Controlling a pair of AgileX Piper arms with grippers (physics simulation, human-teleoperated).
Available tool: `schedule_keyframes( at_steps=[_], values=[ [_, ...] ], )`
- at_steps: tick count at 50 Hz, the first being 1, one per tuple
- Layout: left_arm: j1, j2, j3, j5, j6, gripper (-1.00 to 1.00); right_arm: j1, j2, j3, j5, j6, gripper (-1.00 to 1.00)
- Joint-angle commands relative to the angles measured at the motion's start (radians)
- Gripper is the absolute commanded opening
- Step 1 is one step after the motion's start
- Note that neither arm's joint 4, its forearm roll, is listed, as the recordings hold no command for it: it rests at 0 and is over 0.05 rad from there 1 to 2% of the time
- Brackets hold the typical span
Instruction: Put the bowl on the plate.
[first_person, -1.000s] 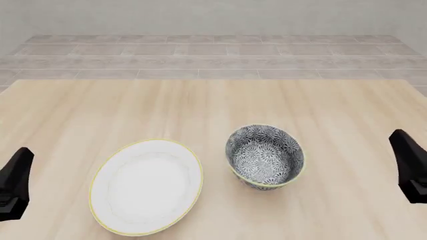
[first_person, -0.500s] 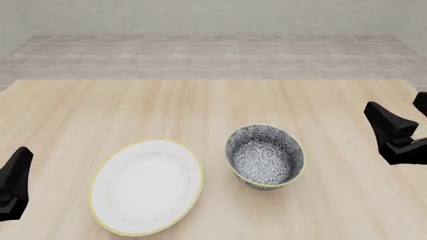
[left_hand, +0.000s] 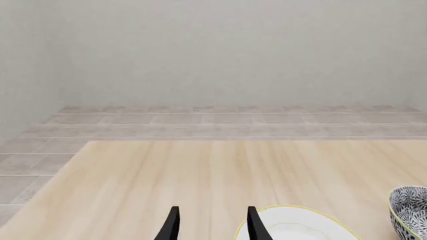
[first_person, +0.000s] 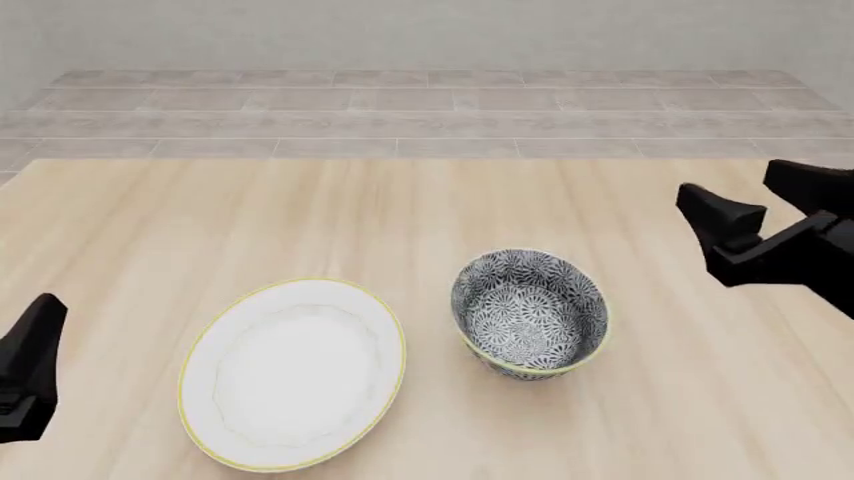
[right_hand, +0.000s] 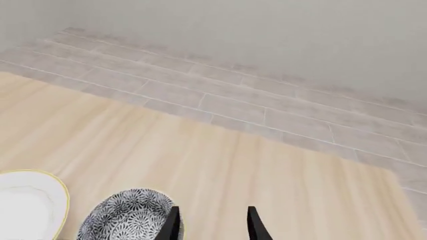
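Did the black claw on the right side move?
Yes. The right gripper has risen and swung inward toward the bowl, which stayed put on the table.

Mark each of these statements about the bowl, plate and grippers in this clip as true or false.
1. The bowl sits on the plate. False: it stands on the table, to the plate's right and apart from it.
2. The right gripper is open and holds nothing. True.
3. The left gripper is shut on the plate. False: it is open and empty.
4. The bowl is upright. True.
5. The plate is patterned. False: it is plain white with a yellow rim.
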Motion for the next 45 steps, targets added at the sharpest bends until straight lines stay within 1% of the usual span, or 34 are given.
schedule_keyframes(
  at_steps=[1, 8, 18, 23, 45],
  values=[
    [-0.001, 0.0, 0.0, 0.0, 0.001, 1.0, 0.029, 0.128, -0.05, -0.011, 0.006, 1.0],
    [0.0, 0.0, -0.001, 0.0, 0.0, 1.0, 0.021, 0.175, -0.067, -0.006, -0.018, 1.0],
    [0.001, 0.0, -0.001, -0.002, -0.002, 1.0, 0.029, 0.174, -0.076, 0.041, -0.04, 1.0],
    [0.002, 0.0, -0.001, -0.003, -0.002, 1.0, 0.028, 0.178, -0.065, 0.041, -0.049, 1.0],
    [0.005, 0.0, 0.001, -0.004, 0.001, 1.0, 0.079, 0.212, -0.034, 0.029, -0.048, 1.0]
  ],
)
